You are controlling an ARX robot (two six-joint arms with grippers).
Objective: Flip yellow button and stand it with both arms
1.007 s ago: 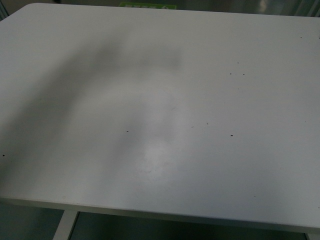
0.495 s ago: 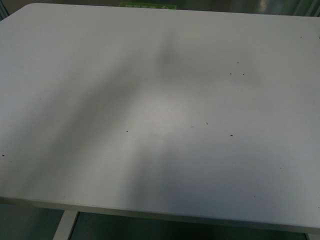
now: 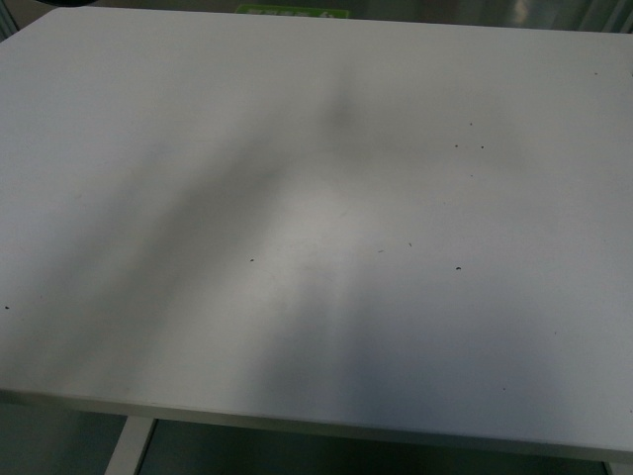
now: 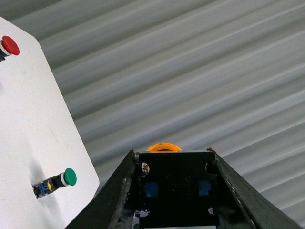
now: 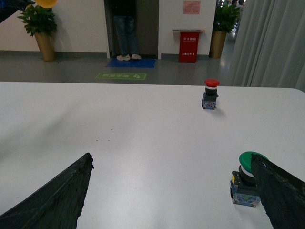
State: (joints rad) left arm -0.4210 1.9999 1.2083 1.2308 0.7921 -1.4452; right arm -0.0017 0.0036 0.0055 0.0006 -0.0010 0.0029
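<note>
Left hand (image 4: 172, 157): clamped on the small yellow-capped push-button with the blocky black body (image 4: 174, 183), which is in the air, off the white table (image 3: 316, 247).
Right hand (image 5: 171, 157): spread wide, empty, low over the table.
Doing it well: I'd have my right hand pinch the black body, turn it cap up, and seat it flat before letting go.
Table: a green-capped button (image 5: 245, 183) is beside my right finger and a red-capped one (image 5: 210, 93) is farther off.
Room: grey curtain (image 5: 271, 43), red bin (image 5: 188, 46).

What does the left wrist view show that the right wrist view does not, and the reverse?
Only the left wrist view: the yellow button, clamped in the left gripper, against a ribbed grey wall. Only the right wrist view: the open right gripper, nothing between its fingers, and a room behind with plants, a red bin and a person's legs. A yellow scrap at its edge is too cut off to name. Both: the white table, the red button and the green button.
</note>
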